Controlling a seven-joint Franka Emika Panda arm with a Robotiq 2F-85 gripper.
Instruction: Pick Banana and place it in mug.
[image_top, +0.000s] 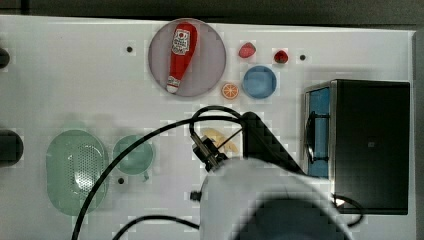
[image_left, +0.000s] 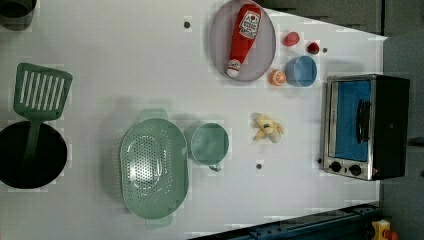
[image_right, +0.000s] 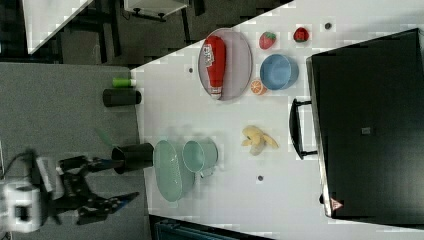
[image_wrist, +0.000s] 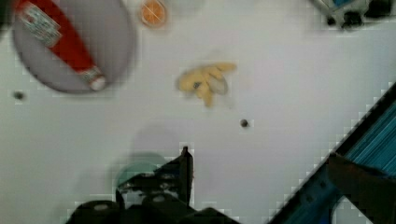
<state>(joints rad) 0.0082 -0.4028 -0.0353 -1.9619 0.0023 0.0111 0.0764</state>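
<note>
Three overhead views and a wrist view, all on one white table (image_left: 125, 60).

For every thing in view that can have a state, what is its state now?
Banana: lying free on the table, partly peeled.
Mug: upright, empty.
Colander: upright, empty.
Blue bowl: upright, empty.
Ketchup bottle: lying on the grey plate.
Toaster oven: door closed.
Gripper: open, holding nothing.

Found no readable text anywhere. Saw a white label on the red ketchup bottle (image_top: 181, 56), upper middle of the top view, lettering too blurred to make out. Noticed a small red warning triangle (image_right: 336, 204) on the black oven (image_right: 367, 125), lower right of the right view, symbol illegible.
</note>
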